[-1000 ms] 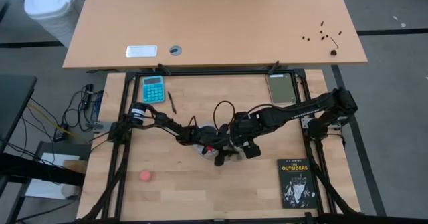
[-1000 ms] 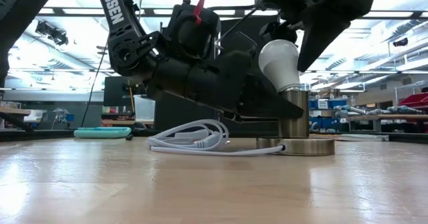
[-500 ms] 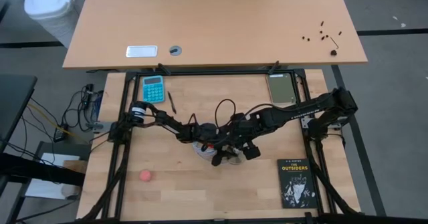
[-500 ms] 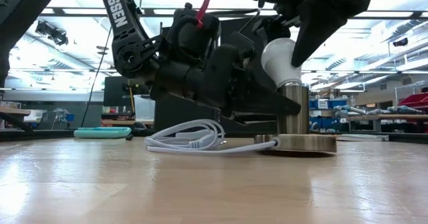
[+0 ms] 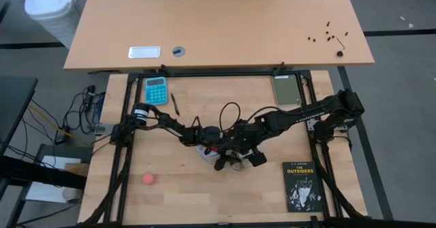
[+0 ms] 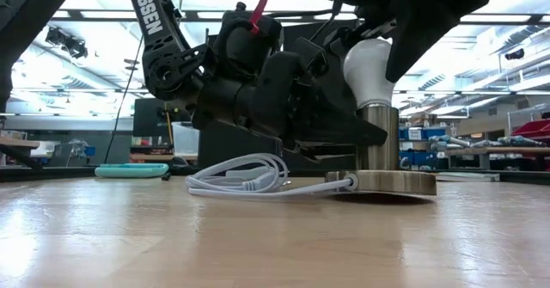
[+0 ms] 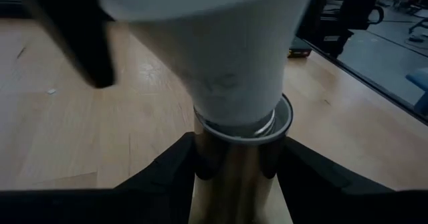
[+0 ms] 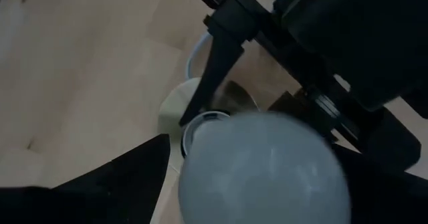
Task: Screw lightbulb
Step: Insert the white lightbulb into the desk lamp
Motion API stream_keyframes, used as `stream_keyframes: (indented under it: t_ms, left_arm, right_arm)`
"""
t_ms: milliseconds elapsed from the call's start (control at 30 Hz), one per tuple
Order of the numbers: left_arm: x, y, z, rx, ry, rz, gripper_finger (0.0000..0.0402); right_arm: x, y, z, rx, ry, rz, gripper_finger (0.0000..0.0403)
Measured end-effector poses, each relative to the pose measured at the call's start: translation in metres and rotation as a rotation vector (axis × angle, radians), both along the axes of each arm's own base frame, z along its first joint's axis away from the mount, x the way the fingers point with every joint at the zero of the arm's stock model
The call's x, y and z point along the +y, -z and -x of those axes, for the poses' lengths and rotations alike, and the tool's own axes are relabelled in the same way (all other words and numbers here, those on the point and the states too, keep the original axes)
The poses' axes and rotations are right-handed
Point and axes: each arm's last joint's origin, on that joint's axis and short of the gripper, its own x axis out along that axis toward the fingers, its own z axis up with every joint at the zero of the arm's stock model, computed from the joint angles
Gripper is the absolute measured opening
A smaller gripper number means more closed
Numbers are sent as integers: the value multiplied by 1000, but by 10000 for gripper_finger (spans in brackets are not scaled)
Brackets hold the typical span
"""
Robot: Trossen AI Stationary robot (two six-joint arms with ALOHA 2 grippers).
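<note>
The white frosted lightbulb [image 6: 369, 69] stands nearly upright with its neck in the top of the metal socket tube [image 6: 378, 137], which rises from a round metal disc [image 6: 391, 183] on the table. A white cord [image 6: 245, 180] lies coiled beside the disc. My left gripper [image 7: 234, 184] is shut on the socket tube. My right gripper [image 8: 261, 184] is shut on the bulb from above; in the high view [image 5: 235, 158] it hides the bulb. My left gripper pinches the socket tube's sides [image 7: 200, 170] between its two fingers, just below the tube's rim. The fingers [image 6: 344, 133] come in nearly level from the table's left. The tube stands upright on its disc, which is tipped a little, its near edge off the table. My right gripper pinches the bulb's rounded glass end [image 8: 200, 177] between its two fingers [image 8: 114, 184]. The fingers come from above, pointing down. The bulb stands nearly upright, its neck [image 7: 234, 120] inside the socket's rim.
A teal calculator [image 5: 156, 90] and a pen [image 5: 175, 103] lie at the far left, a grey-green pad [image 5: 287, 89] at the far right. A pink ball [image 5: 148, 179] lies near left, a black book [image 5: 302, 186] near right.
My right gripper has tipped the bulb from leaning over the socket's top to nearly upright in it. The socket's disc has tipped a little on the table, held by my left gripper.
</note>
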Motion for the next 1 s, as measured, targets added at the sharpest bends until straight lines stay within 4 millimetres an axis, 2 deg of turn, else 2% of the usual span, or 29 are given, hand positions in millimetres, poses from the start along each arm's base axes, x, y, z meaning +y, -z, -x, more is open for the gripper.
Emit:
stream_keyframes:
  t_ms: [267, 633, 833, 1000]
  left_arm:
    - [0, 0, 0, -1, -2, -1, 184]
    - [0, 0, 0, -8, 2, 1, 184]
    - [0, 0, 0, -9, 4, 1, 184]
    - [0, 0, 0, -9, 6, 0, 184]
  right_arm:
    - [0, 0, 0, 4, -20, -11, 352]
    - [-1, 1, 2, 14, -56, 16, 307]
    - [-3, 17, 6, 18, -78, 28, 313]
    - [-3, 19, 3, -18, -96, 34, 313]
